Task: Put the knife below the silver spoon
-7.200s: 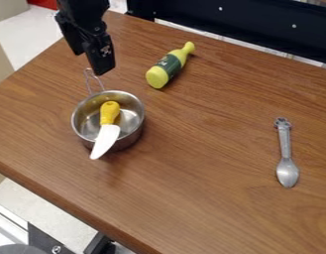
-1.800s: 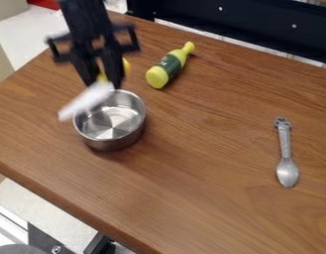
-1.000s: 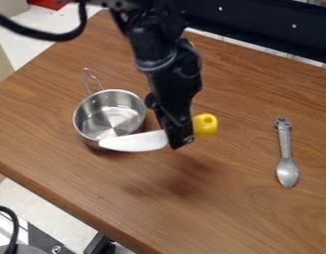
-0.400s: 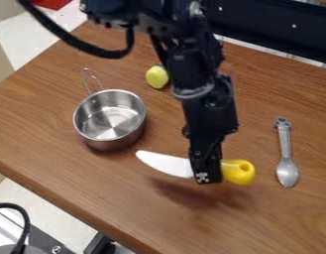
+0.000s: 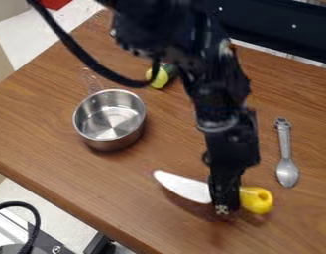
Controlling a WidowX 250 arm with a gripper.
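Jaws of your gripper [image 5: 226, 204] are closed on the knife [image 5: 173, 182] where blade [image 5: 191, 190] meets yellow handle [image 5: 253, 203]; expect it light, stiff, perhaps slick, best held right there

Pale floor [image 5: 27, 37] — beyond it, a red thing [image 5: 54, 4].

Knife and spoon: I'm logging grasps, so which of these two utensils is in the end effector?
The knife, with white blade and yellow handle. The end effector holds it, whereas the silver spoon lies on the table.
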